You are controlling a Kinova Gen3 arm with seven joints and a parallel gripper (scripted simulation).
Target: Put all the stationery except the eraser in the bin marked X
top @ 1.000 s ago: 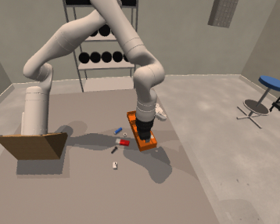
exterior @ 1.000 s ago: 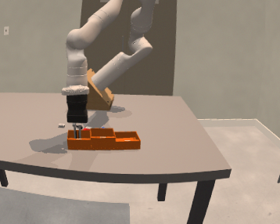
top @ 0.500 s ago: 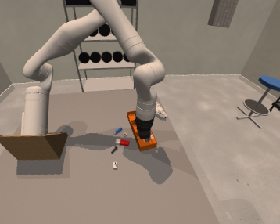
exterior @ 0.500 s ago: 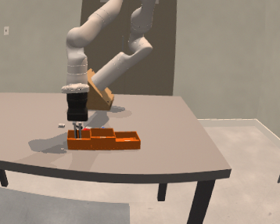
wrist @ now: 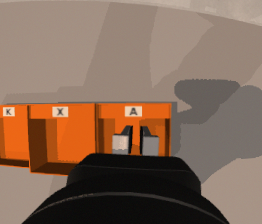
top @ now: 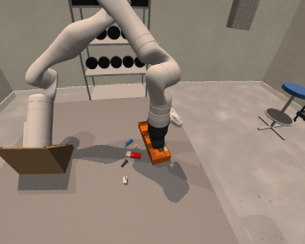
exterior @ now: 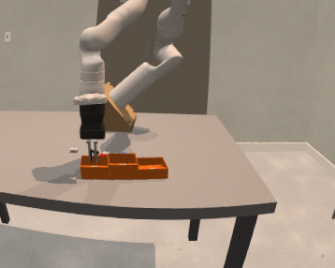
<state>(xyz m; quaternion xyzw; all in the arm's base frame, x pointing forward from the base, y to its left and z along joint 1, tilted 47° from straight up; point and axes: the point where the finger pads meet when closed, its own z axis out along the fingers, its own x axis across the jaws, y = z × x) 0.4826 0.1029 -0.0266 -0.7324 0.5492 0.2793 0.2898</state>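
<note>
My gripper (wrist: 136, 135) (top: 154, 145) hangs with its fingertips at about rim height over the end compartment, marked A (wrist: 134, 111), of the orange three-part bin. The compartment marked X (wrist: 60, 111) is the middle one, to the left in the wrist view. The fingers stand close together and I see nothing between them; the gripper also shows in the exterior view (exterior: 93, 154). On the table left of the bin lie a blue thing (top: 129, 142), a red and white eraser (top: 134, 154), a small black thing (top: 124, 163), a small white thing (top: 125, 180) and a tiny ring (top: 136, 146).
A white part of the arm's wrist shows just behind the bin. A brown wedge-shaped mount carries the arm's base at the left. The table's edge runs to the right of the bin.
</note>
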